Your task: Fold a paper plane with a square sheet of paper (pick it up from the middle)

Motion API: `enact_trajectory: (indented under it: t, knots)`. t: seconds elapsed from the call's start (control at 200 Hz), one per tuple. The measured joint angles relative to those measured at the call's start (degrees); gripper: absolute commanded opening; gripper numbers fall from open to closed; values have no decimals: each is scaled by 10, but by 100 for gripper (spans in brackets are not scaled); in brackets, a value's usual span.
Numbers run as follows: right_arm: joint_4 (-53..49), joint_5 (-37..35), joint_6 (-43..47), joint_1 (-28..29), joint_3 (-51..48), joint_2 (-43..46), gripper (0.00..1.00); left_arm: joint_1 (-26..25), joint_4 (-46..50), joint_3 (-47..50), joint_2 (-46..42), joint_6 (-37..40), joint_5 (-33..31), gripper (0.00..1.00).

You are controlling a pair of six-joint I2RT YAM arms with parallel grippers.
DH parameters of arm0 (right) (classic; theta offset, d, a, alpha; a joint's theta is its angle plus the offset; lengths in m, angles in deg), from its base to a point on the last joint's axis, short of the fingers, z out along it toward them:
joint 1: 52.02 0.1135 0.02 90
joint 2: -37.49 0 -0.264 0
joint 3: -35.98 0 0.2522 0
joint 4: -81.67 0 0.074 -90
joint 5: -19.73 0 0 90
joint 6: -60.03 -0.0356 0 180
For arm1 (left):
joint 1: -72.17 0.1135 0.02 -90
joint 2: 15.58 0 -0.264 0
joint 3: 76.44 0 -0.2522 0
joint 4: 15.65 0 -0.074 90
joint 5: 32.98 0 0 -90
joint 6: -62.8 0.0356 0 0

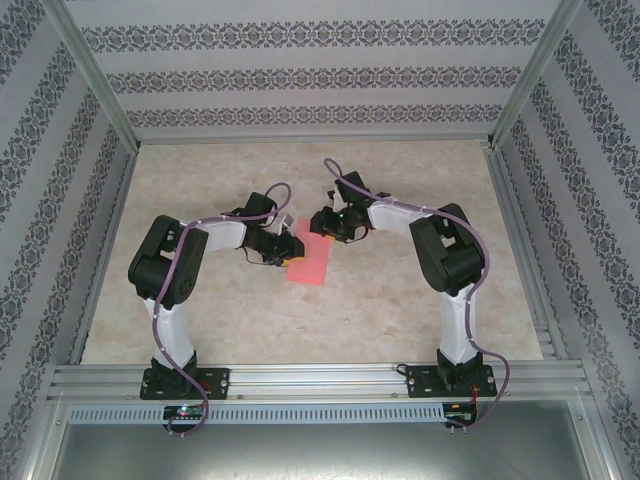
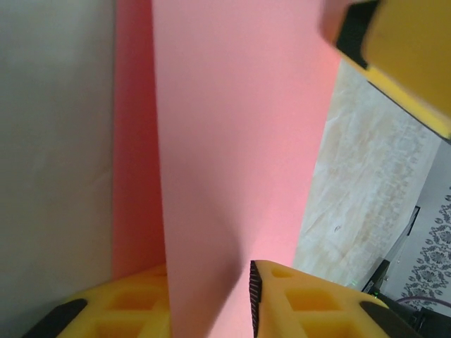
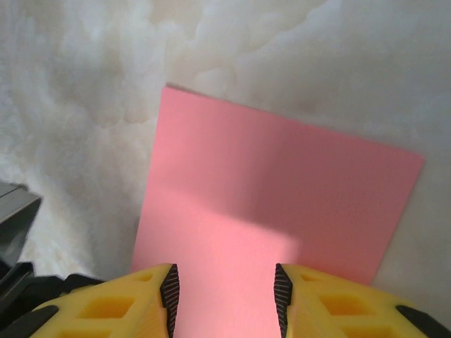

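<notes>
Left hand [image 1: 284, 247] is low over the desk [image 1: 400, 320] at the near-left edge of the salmon-pink sheet of paper [image 1: 308, 262]. In its wrist view this hand [image 2: 210, 271] is released, its yellow fingers [image 2: 303, 303] standing apart, and the paper [image 2: 239, 141] runs up through the gap between them. A paler layer lies over a darker pink strip along its left side. I cannot tell whether either pad touches the paper. A blurred yellow and black finger [image 2: 398, 67] shows at the upper right of that view.

Right hand [image 1: 325, 222] sits at the sheet's far edge, just across from the left one. Its own camera shows this hand [image 3: 225, 271] released too, fingers [image 3: 120, 306] spread wide above the sheet [image 3: 282, 190], which lies flat on the pale mottled desk [image 3: 84, 105]. The sheet rests near the middle of the desk, between the two arms. Patterned walls [image 1: 320, 75] close in the sides and back.
</notes>
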Motion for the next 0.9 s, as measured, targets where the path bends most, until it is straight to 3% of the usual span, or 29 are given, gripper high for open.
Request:
enact_trajectory:
  t: [0.11,0.365,0.899]
  knots:
    - [18,2,-15,3,-40,42,38,0,6,2,-7,-3,-5,24]
    - [50,-1,-71,45,-134,102,14,0,1,14,-27,-12,-8,25]
    - [46,-36,-90,75,-169,92,9,-2,-14,76,-73,-24,26,26]
